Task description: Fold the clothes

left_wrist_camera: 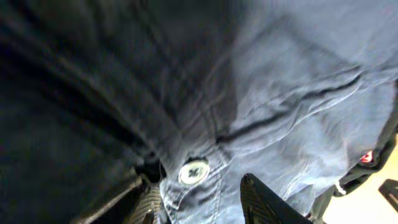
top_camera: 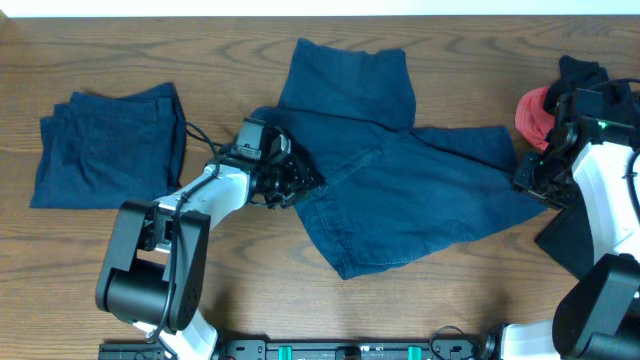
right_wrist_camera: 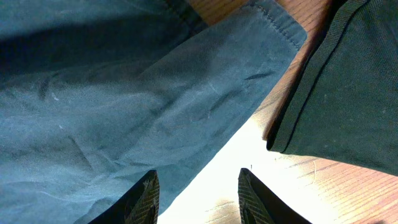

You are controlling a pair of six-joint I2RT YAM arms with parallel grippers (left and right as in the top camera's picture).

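Still part open at the navy shorts (top_camera: pixel 400 190), the left gripper (left_wrist_camera: pixel 199 190) frames a pale button (left_wrist_camera: pixel 193 172).

The left arm (top_camera: pixel 210 195), at the lower left of the overhead view, had rounded black joint housings and a white link shell. A thin black cable (top_camera: pixel 200 138) looped off its black wrist block. The right arm (top_camera: pixel 610 190), at the right edge, had the same white shells and black joints, plus a small green light (top_camera: pixel 603 125). A black base rail (top_camera: pixel 360 350) with green marks ran along the bottom edge. In both wrist views the jaws were black, with ribbed fingers (right_wrist_camera: pixel 146 199).
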